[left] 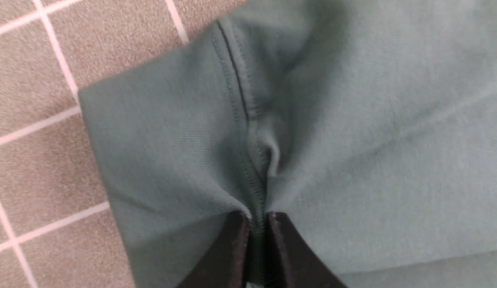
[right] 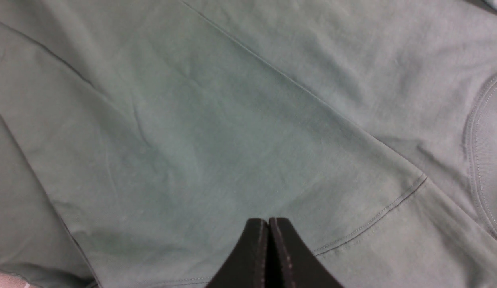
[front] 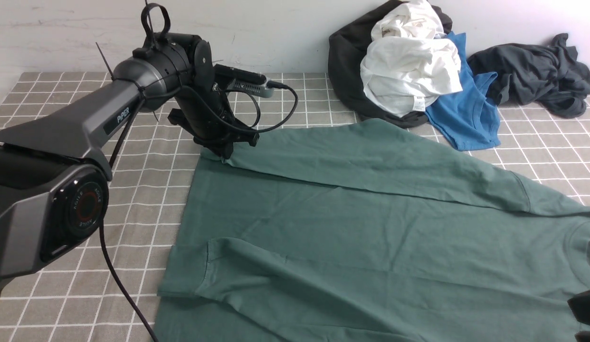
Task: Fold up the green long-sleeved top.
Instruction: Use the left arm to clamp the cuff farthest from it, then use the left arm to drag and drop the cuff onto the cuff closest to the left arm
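Observation:
The green long-sleeved top point(front: 361, 223) lies spread flat on the checked cloth, its ribbed neck point(right: 482, 160) toward the right. One long sleeve is folded across the body along the far edge, and its cuff point(left: 160, 152) ends at the far left corner. My left gripper point(left: 257, 218) is shut on that cuff, with the seam pinched between the jaws; in the front view it point(front: 226, 153) stands on the corner. My right gripper point(right: 268, 222) is shut with nothing in it, well above the top near a shoulder seam. Only a dark bit of the right arm point(front: 587, 311) shows at the front right.
A heap of clothes lies against the back wall: a white garment point(front: 409, 66) on a black one point(front: 347, 61), a bright blue t-shirt point(front: 466, 114) touching the top's far edge, and a dark grey garment point(front: 532, 71). The left arm's cable point(front: 119, 280) hangs near the top's left edge.

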